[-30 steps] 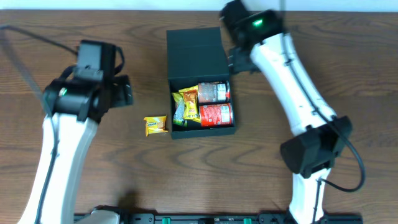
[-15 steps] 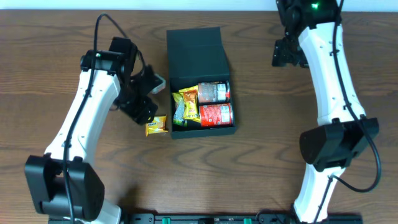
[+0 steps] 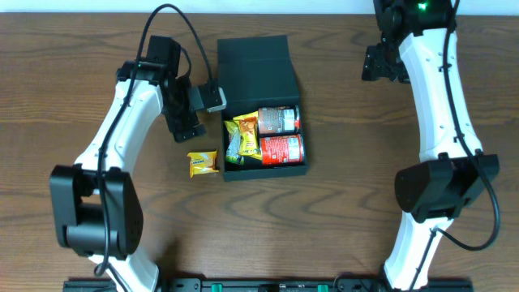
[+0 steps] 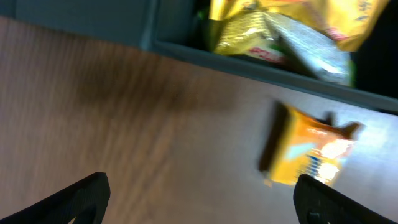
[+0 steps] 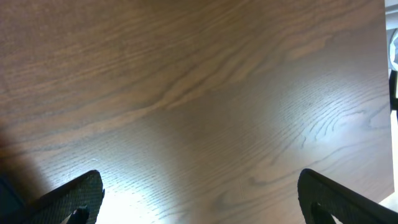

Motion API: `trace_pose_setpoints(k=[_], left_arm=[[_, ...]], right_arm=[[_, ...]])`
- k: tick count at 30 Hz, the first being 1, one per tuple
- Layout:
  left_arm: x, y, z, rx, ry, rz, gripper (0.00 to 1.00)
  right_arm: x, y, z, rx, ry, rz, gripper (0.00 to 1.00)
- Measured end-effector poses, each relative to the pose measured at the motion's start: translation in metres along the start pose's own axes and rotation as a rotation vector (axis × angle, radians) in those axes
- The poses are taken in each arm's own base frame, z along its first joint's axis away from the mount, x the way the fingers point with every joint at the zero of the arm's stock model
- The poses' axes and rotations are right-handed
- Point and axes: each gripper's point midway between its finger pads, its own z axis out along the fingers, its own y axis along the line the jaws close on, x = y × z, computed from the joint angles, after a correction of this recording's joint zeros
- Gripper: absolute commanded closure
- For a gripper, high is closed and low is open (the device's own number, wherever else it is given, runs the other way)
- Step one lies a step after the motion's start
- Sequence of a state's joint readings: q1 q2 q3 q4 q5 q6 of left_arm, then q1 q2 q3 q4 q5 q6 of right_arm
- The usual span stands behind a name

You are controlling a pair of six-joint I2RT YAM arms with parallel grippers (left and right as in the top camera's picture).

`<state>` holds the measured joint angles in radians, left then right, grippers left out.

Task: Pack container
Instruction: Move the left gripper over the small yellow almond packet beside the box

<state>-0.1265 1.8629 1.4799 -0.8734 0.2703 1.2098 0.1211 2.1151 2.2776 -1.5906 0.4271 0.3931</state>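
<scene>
Left jaws shifted beside container (image 3: pixel 255 69); both gape empty.

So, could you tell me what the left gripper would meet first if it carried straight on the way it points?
The left gripper would probably meet bare table beside the yellow snack packet, short of the container; depth is unclear, so the packet could come first.

The left arm (image 3: pixel 122 122) reaches from the near edge, folds back at the wrist and aims the left jaws downward, spread wide and empty, while the right arm (image 3: pixel 438 97) stretches to the far edge, the right jaws likewise wide apart, holding nothing.
</scene>
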Motion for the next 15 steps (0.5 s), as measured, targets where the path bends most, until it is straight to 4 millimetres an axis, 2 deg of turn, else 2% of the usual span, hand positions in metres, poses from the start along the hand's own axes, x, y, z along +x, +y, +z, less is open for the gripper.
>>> trace_pose_setpoints(k=[3,7,15], left_arm=[[0.0,0.0,0.008,0.005,0.013,0.033,0.05],[-0.002,-0.004,0.009,0.015,0.024,0.042,0.05],[0.004,-0.055,0.008,0.183,0.135,0.105,0.05]], right_arm=[[0.003,-0.001,0.0,0.004,0.011,-0.009,0.01],[0.003,-0.001,0.0,0.004,0.011,-0.01,0.01],[0.003,-0.001,0.0,0.004,0.011,-0.013,0.01]])
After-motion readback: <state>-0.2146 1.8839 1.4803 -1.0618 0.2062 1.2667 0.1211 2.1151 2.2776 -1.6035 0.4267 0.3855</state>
